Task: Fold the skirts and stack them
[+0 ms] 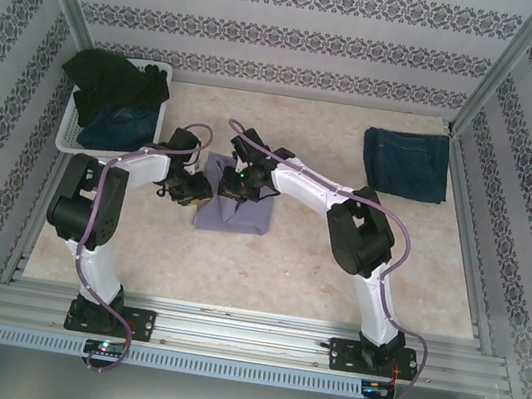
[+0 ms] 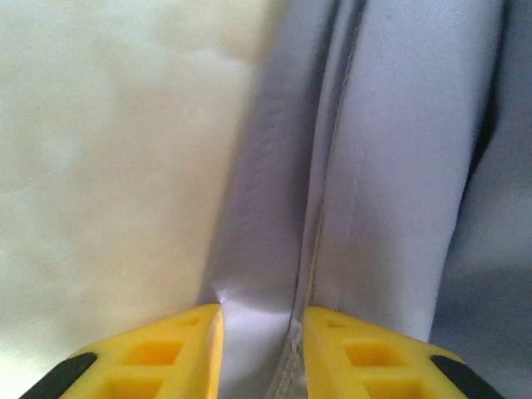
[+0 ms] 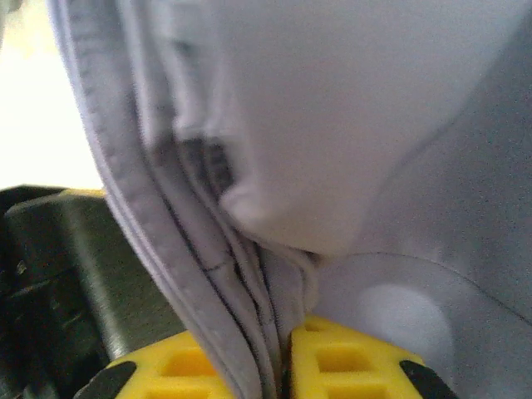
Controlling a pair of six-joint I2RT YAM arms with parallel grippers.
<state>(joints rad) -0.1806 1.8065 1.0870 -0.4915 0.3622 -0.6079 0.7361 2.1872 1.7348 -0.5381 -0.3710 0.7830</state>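
Straddling a fold with parted jaws, the left gripper (image 2: pixel 262 320) may let the lavender skirt (image 1: pixel 243 218) spring open while the right gripper (image 3: pixel 284 349) pinches its hem.

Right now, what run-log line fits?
stage: folding | item: pale lavender-grey cloth skirt | left gripper: open astride fold | right gripper: slightly open on edge

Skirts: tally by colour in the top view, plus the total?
Dark blue denim skirts: 2
Lavender-grey skirt: 1
Black skirt: 1
Total: 4
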